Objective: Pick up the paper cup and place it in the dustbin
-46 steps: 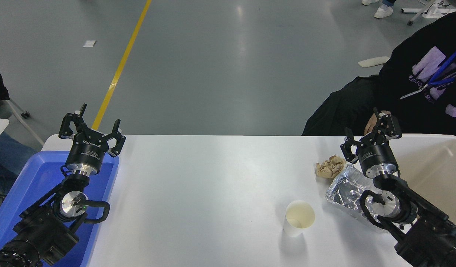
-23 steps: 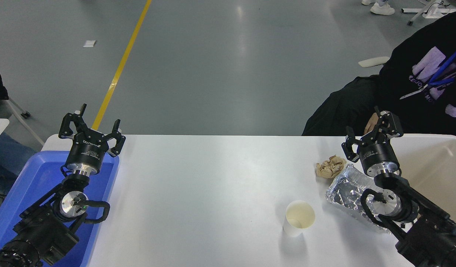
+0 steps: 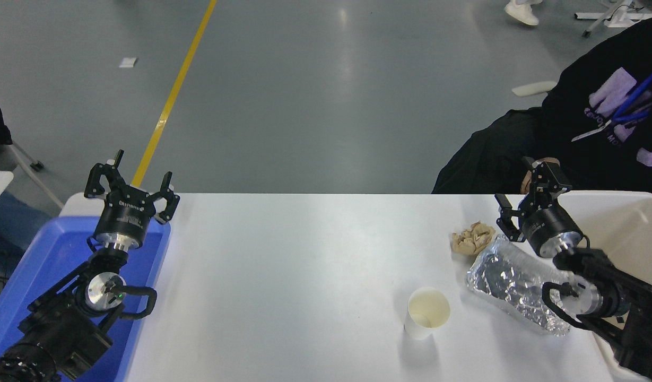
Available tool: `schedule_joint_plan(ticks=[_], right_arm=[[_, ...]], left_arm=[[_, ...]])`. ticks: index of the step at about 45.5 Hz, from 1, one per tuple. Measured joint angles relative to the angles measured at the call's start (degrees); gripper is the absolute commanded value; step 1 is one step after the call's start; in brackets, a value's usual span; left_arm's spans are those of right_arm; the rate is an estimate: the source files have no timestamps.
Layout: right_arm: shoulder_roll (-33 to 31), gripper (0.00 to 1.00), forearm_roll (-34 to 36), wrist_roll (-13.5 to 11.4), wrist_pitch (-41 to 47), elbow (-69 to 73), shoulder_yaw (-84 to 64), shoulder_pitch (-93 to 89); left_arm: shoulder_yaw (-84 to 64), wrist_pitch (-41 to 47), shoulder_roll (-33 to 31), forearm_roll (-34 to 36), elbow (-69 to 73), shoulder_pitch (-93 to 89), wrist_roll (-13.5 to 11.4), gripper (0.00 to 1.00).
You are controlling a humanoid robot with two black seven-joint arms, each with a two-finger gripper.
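Paper cup (image 3: 427, 313) upright on the white desk (image 3: 304, 276), near the front edge, just left of the foil tray (image 3: 514, 286). Right end effector (image 3: 527, 196) spread wide and empty above the far edge, beside the dustbin (image 3: 623, 223), well apart from the cup. Left end effector (image 3: 132, 183) likewise wide and empty, over the blue tray (image 3: 44, 265).

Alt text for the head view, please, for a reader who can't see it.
A paper cup stands upright on a white table, untouched; the right gripper hovers open beyond a foil tray and paper wad, beside the dustbin. The left gripper is parked open over a blue tray.
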Motion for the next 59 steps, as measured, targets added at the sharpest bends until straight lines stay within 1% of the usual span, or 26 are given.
schedule_joint_plan(ticks=[8,12,15,18,23,27,32,36,37,39,43,49,57,59], right_arm=[[-0.9,1.00,1.5,0.0,2.4,3.2,-32.8,19.9],[1.0,1.00,1.9,0.0,5.1,5.3,-48.2,30.6],[3.4,1.00,2.1,0.0,9.0,6.8,-58.4,38.2],[5.5,1.00,2.2,-0.1,12.8,7.8,-64.7,43.4],[8.8,1.00,2.2,-0.3,22.7,9.3,-72.6,52.6],[11.1,1.00,1.8,-1.3,29.1,10.2,-75.9,58.8],[13.9,1.00,0.8,-3.9,34.5,11.3,-77.4,66.3],[16.3,1.00,-0.1,-5.6,36.8,12.1,-77.2,70.2],[17.8,1.00,-0.8,-6.5,37.8,12.6,-76.8,72.0],[18.3,1.00,-1.1,-6.9,38.1,12.8,-76.8,72.4],[21.4,1.00,-2.5,-9.0,39.3,14.0,-76.6,74.7],[24.3,1.00,-4.6,-13.9,40.3,15.3,-76.9,76.5],[26.3,1.00,-6.1,-22.2,41.1,16.4,-78.2,77.6],[26.4,1.00,-6.2,-23.7,41.2,16.5,-78.5,77.9]], left_arm=[[0.0,0.0,0.0,0.0,0.0,0.0,0.0,0.98],[0.0,0.0,0.0,0.0,0.0,0.0,0.0,0.98],[0.0,0.0,0.0,0.0,0.0,0.0,0.1,0.98],[0.0,0.0,0.0,0.0,0.0,0.0,0.1,0.98],[0.0,0.0,0.0,0.0,0.0,0.0,0.1,0.98],[0.0,0.0,0.0,0.0,0.0,0.0,0.1,0.98],[0.0,0.0,0.0,0.0,0.0,0.0,0.0,0.98],[0.0,0.0,0.0,0.0,0.0,0.0,0.0,0.98],[0.0,0.0,0.0,0.0,0.0,0.0,0.0,0.98],[0.0,0.0,0.0,0.0,0.0,0.0,0.0,0.98],[0.0,0.0,0.0,0.0,0.0,0.1,0.0,0.98],[0.0,0.0,0.0,0.0,0.0,0.0,0.0,0.98],[0.0,0.0,0.0,0.0,0.0,0.0,0.0,0.98],[0.0,0.0,0.0,0.0,0.0,0.0,0.0,0.98]])
